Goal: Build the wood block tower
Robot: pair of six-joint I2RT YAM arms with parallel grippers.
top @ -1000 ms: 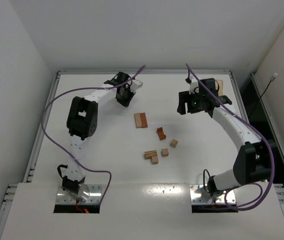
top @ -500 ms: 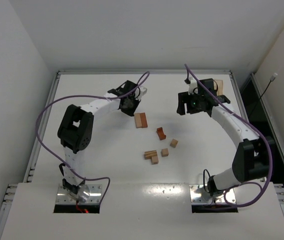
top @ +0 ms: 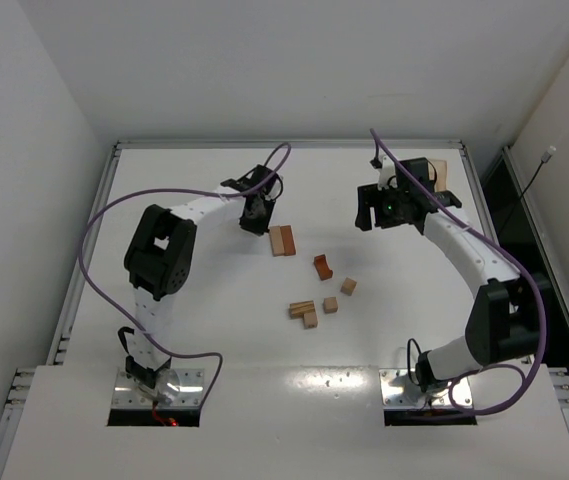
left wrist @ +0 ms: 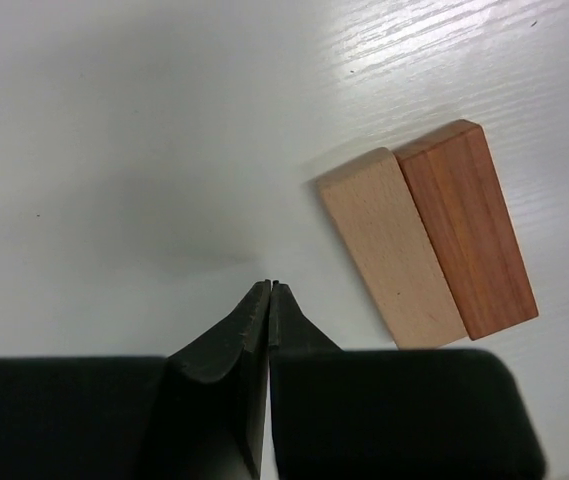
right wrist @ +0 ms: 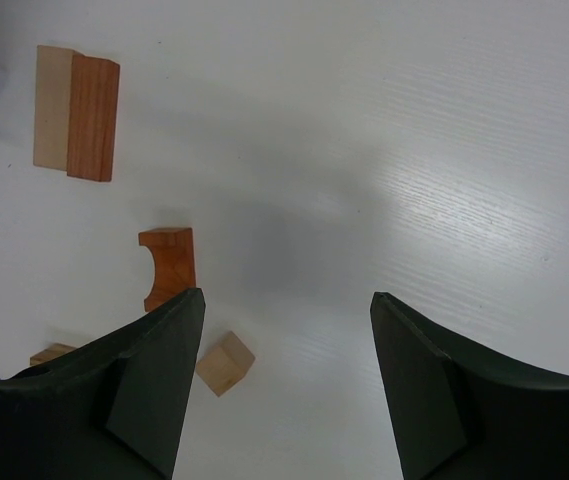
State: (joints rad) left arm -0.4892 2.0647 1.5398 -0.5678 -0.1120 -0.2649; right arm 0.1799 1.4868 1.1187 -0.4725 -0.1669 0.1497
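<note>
Lying nearest the arm bases, a small cluster of wood blocks (top: 304,312) is sitting loose on the table (top: 164,340), with a tan cube (top: 330,304) and a second cube (top: 348,286) just beyond it. Nothing is stacked, so the tower is not yet begun. A little farther, the reddish notched piece (right wrist: 167,265) is resting alone. Farther again, the tan bar (left wrist: 392,247) and the reddish bar (left wrist: 468,230) are lying flat, touching along their long sides, probably a ready pair for a wide base. The left gripper (left wrist: 270,288) is hovering just left of that pair with its fingers pressed together and holding nothing. I judge it is lining up beside the bars and must part its fingers before taking one. Well apart to the right, the right gripper (right wrist: 282,300) is hanging empty over bare table, fingers spread wide, seemingly placed clear of the left arm's work
</note>
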